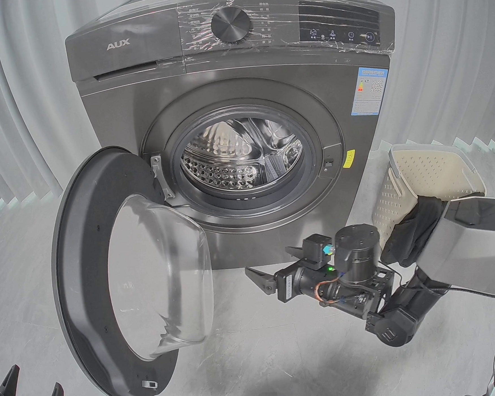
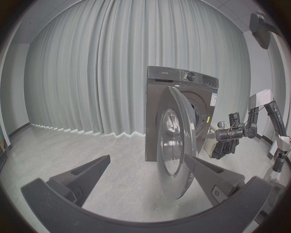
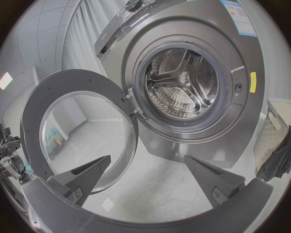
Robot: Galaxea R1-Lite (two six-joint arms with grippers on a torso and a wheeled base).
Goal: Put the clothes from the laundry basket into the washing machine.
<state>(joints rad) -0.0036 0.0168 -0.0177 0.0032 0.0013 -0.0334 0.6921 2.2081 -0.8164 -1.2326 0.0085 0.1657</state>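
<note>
Your head camera looks down at the washing machine [image 1: 329, 87] front-on; right wrist faces its drum [image 3: 182, 82], nearer; left wrist looks from farther off, side-on. All share the door [image 1: 83, 276].

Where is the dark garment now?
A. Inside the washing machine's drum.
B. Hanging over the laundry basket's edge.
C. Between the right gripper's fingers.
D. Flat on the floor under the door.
B: the dark garment hangs over the edge of the laundry basket, while the drum is bare and the right gripper is open and empty.
</note>
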